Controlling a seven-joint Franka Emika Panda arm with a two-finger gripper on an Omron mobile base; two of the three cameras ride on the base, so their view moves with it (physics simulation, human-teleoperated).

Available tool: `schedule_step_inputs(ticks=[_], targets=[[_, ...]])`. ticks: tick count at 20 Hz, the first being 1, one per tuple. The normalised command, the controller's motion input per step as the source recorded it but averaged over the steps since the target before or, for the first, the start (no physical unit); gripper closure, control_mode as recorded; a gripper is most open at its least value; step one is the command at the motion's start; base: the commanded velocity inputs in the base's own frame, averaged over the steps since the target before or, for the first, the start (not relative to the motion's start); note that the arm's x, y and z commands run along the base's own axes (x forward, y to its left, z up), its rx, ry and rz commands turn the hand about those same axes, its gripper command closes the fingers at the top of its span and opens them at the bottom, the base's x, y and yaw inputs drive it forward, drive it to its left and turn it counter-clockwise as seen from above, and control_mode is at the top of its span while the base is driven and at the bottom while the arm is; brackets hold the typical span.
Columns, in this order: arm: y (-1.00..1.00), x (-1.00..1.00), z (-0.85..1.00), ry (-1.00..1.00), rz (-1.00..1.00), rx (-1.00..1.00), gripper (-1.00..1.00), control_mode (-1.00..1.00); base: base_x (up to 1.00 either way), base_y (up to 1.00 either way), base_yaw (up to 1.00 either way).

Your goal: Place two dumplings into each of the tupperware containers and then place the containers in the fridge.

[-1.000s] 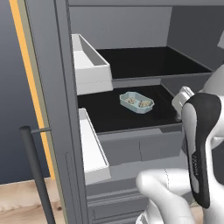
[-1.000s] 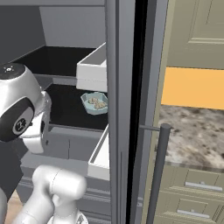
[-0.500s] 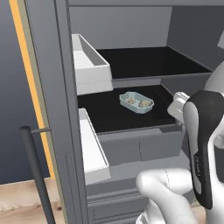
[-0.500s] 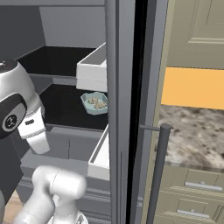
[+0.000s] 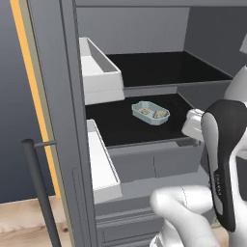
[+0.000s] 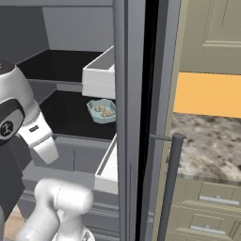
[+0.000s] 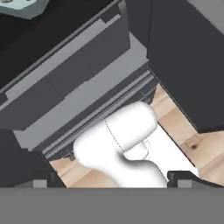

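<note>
Container holding dumplings sits on fridge shelf.

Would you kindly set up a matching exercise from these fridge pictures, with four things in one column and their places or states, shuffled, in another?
Things:
1. tupperware container
2. dumplings
3. white bins
4. gripper

Places or states:
A. inside the pale blue tray
B. open, holding nothing, fingers apart
C. on the black lower shelf of the fridge
D. mounted on the inside of the open door

Pairs: 1-C, 2-A, 3-D, 4-B
</note>
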Motion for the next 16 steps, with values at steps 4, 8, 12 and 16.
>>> schedule_step_inputs(ticks=[4,8,12,16], targets=[[0.15,0.00,0.00,0.03,0.25,-0.07,-1.00,-1.00,0.00,0.00,0.00],[0.00,0.00,0.00,0.00,0.00,0.00,-1.00,1.00,-0.88,0.09,0.13],[0.00,0.00,0.00,0.00,0.00,0.00,-1.00,1.00,-1.00,0.01,-0.17],[0.00,0.00,0.00,0.00,0.00,0.00,-1.00,1.00,-0.62,0.01,-0.90]])
